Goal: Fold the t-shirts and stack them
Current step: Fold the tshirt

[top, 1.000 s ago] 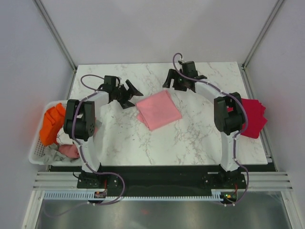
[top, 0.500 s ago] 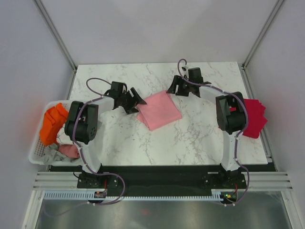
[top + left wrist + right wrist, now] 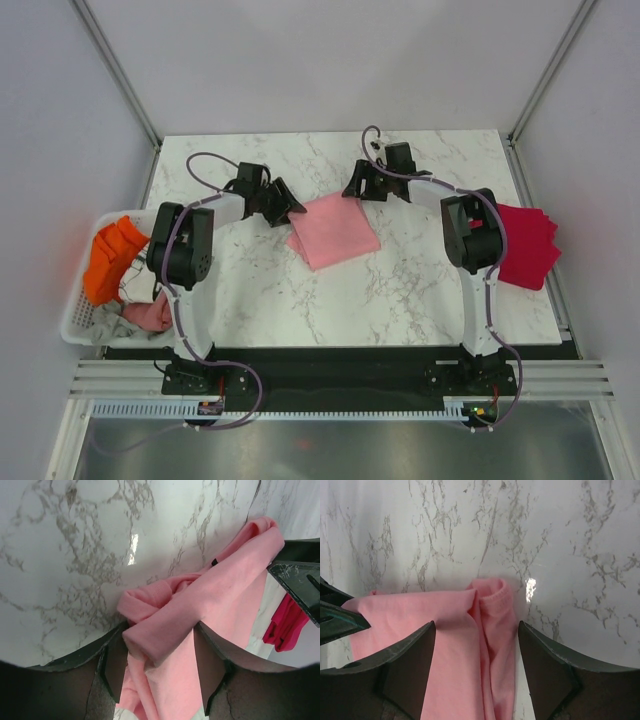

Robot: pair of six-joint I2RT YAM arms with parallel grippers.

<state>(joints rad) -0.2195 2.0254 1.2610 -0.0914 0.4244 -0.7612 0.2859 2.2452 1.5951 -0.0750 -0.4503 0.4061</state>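
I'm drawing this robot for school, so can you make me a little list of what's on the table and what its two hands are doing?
Table: white marble
Pink t-shirt: folded, lying mid-table
Red t-shirt: at the table's right edge, beside the right arm
Left gripper: fingers either side of the pink shirt's bunched corner; grip unclear
Right gripper: open, straddling the shirt's other far corner
Basket: white, at the table's left, holding orange cloth and other cloth

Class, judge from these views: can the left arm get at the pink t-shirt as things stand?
Probably yes. The left gripper sits at the left corner of the pink t-shirt, with bunched cloth already between its fingers. Nothing stands in the way.
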